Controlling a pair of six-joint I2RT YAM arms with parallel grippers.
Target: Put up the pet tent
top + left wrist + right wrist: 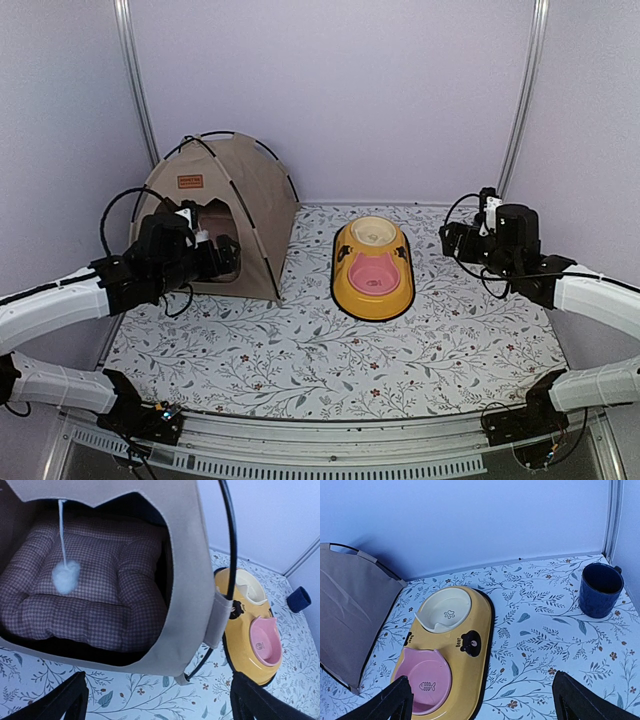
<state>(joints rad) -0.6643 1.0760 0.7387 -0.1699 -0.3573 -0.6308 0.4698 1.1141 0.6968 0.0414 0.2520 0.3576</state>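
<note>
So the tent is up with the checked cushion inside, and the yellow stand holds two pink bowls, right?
Not quite. The yellow stand holds one pink bowl and one cream bowl with a paw print, as the right wrist view shows. The tent is up, with the checked cushion inside.

In the top view, the pet tent (240,200) stands on the table (300,360) at centre left, close to the back wall. The double bowl stand (373,308) lies to its right, near mid-frame. Inside the tent a cushion (100,600) covers the floor, and a pom-pom (66,576) hangs before it. In the right wrist view a mug (600,590) stands at upper right, well apart from the stand.
</note>
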